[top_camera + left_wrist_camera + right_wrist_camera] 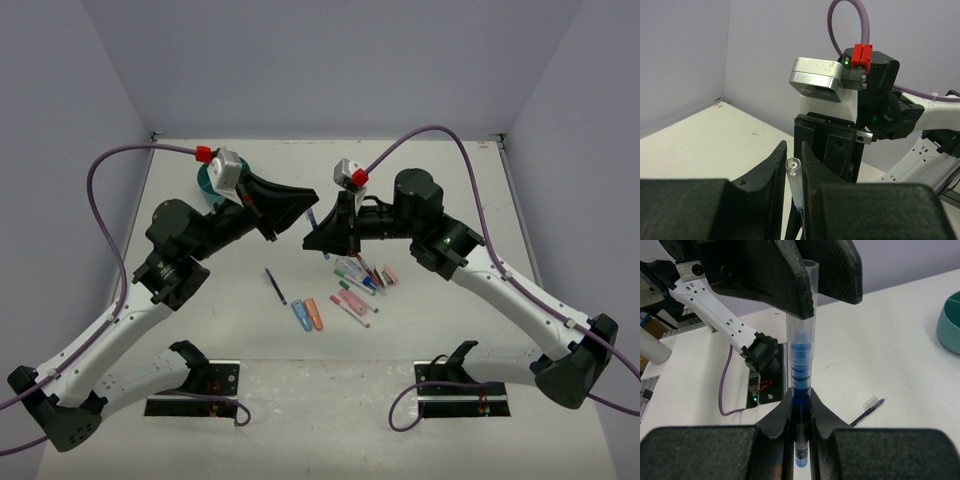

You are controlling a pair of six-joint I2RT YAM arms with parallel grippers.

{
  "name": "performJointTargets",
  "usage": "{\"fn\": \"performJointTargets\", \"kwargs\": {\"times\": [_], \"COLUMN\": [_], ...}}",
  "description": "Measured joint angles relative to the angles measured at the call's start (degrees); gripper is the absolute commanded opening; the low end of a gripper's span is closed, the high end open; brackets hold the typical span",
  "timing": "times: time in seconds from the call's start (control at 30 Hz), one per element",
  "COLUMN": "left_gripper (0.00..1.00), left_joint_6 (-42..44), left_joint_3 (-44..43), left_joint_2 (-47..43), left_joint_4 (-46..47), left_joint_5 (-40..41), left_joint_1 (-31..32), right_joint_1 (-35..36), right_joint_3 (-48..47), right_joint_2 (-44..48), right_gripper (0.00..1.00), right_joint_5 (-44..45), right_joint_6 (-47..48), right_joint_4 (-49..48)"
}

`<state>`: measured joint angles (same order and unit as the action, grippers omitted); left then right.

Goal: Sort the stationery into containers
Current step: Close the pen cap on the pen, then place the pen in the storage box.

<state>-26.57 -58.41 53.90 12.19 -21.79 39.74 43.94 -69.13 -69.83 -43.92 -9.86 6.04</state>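
Note:
Both grippers meet above the table's middle on one pen [313, 221] with a blue body and a clear cap end. My right gripper [320, 238] [801, 399] is shut on its blue body [801, 360]. My left gripper [303, 215] [793, 154] is opening around the clear end [793, 172]. The teal tub [206, 186] stands at the back left, mostly hidden behind my left wrist; its rim shows in the right wrist view [949, 325]. Markers and erasers [362, 282], a blue and an orange piece [308, 315] and a thin dark-blue pen [275, 286] [867, 411] lie on the table.
Two black mounts [195, 390] [462, 388] with cables sit at the near edge. Grey walls close the table at the back and both sides. Purple cables [100, 180] loop over each arm.

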Motion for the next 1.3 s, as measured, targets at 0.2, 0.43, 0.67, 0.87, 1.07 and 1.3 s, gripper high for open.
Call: {"fn": "performJointTargets", "kwargs": {"times": [0.2,0.43,0.67,0.87,1.07,1.3], "left_gripper": [0.29,0.00,0.00,0.00,0.00,0.00], "left_joint_6": [-0.11,-1.00,-1.49,-1.31,-0.79,-0.01], "left_joint_3": [-0.52,-0.48,-0.48,-0.91,-11.31,-24.02], "left_joint_2": [1.19,3.30,2.50,2.37,8.62,27.26], "left_joint_4": [-2.70,-5.68,-6.09,-8.55,-17.90,-17.50], "left_joint_5": [-1.77,-5.48,-6.13,-2.75,20.53,51.70], "left_joint_1": [-0.89,-0.96,-1.50,-2.83,-5.24,-19.26], "right_joint_1": [-0.03,-0.26,-0.08,-0.52,-4.84,-7.08], "right_joint_3": [0.58,0.90,1.13,2.50,8.00,17.62], "right_joint_2": [0.32,0.58,0.60,1.37,4.95,9.20], "right_gripper": [0.00,0.00,0.06,0.99,0.99,0.99], "right_joint_5": [1.49,3.73,3.96,4.02,10.42,25.40], "right_joint_6": [0.51,1.11,1.83,2.39,2.28,1.15], "right_joint_4": [-0.29,-0.58,-1.70,-3.04,-5.01,-4.87]}}
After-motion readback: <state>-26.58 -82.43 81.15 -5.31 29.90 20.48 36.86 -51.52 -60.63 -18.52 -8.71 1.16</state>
